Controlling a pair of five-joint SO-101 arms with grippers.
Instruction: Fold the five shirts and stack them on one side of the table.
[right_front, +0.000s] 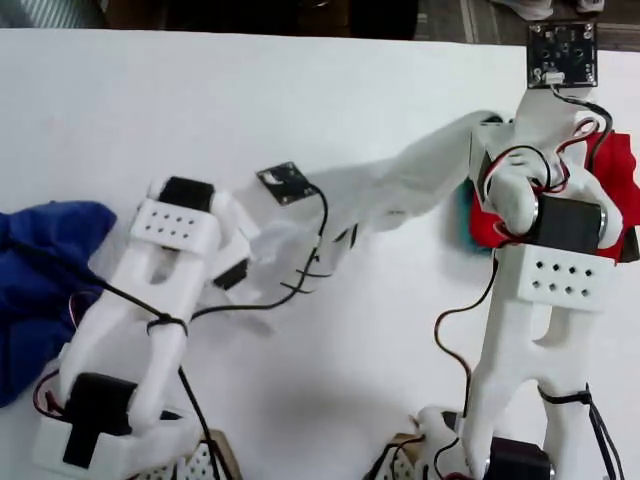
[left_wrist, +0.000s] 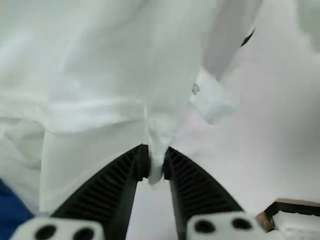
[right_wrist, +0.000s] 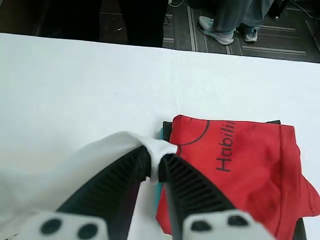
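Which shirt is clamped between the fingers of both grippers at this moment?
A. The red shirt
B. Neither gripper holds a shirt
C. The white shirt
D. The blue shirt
C. The left gripper and the right gripper each pinch a fold of the white shirt, which is stretched between them. The red shirt and the blue shirt lie ungripped on the table.
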